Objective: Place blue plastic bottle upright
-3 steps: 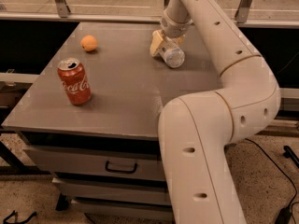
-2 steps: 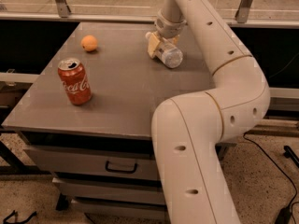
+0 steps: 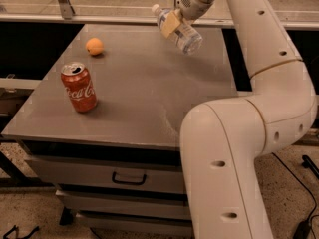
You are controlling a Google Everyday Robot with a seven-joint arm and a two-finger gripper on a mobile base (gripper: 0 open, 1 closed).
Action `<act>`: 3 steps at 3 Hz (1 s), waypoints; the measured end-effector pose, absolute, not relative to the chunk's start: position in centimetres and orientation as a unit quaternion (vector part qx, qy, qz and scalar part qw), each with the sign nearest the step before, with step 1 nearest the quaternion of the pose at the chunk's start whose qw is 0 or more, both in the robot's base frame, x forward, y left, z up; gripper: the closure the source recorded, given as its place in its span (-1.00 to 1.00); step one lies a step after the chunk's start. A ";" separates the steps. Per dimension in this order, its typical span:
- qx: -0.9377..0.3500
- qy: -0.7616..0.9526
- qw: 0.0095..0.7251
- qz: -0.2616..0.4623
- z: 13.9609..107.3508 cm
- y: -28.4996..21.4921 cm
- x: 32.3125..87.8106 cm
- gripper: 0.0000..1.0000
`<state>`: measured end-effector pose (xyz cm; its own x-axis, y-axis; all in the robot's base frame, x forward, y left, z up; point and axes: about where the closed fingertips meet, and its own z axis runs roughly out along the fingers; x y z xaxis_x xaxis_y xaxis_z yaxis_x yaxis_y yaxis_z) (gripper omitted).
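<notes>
Blue plastic bottle (image 3: 188,38) tilted, clamped in hand (image 3: 173,24).

A grey worktop (image 3: 139,103) carries a red Coca-Cola can (image 3: 79,87), which stands upright near the left front edge with its top opened. A small orange (image 3: 94,46) lies further back on the left, well apart from the can. The end effector (image 3: 172,21) is above the far side of the worktop. Below the worktop are drawers, the upper one with a dark handle (image 3: 128,178). A black cable (image 3: 294,171) lies on the speckled floor at the right.
</notes>
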<state>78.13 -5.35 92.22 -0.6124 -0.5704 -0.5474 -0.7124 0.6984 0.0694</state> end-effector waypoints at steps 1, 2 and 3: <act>-0.391 0.835 0.330 0.204 97.6 -7.0 76.5 1.00; -0.415 0.784 0.394 0.241 102.1 -9.1 74.2 1.00; -0.420 0.743 0.446 0.270 104.8 -11.4 72.6 1.00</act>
